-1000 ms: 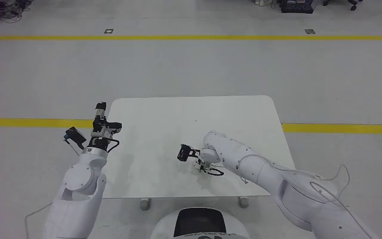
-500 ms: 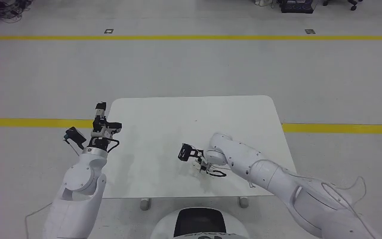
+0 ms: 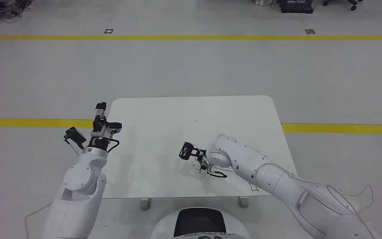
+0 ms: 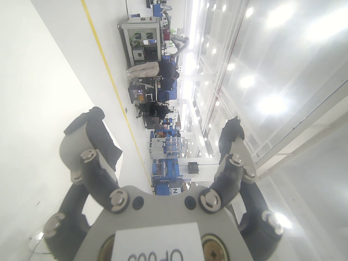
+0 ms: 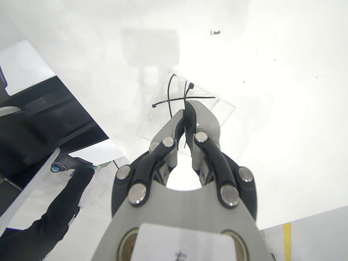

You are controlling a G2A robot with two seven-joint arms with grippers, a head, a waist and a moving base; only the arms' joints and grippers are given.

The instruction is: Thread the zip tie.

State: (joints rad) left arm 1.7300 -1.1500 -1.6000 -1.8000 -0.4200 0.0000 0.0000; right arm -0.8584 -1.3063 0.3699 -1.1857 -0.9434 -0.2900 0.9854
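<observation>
My right gripper [image 5: 185, 109] is shut on a black zip tie [image 5: 189, 89] over the near middle of the white table [image 3: 179, 119]. The tie's head sticks out beyond the fingertips and its thin tail runs back between the pads. Two more black zip ties [image 5: 174, 101] lie crossed just under it in a clear flat tray [image 5: 224, 109]. In the top view the right gripper [image 3: 202, 165] points down at the table. My left gripper [image 4: 163, 118] is open with nothing between its fingers. It is held level at the table's left edge [image 3: 100, 110], far from the ties.
The table's near edge [image 5: 81, 99] runs close beside the clear tray. A small brown speck [image 5: 216, 32] lies on the tabletop beyond the tray. The far half of the table [image 3: 227, 113] is bare white surface.
The right arm has shifted slightly to the right and toward the near edge, its gripper staying shut over the tray. The left arm has not moved.
</observation>
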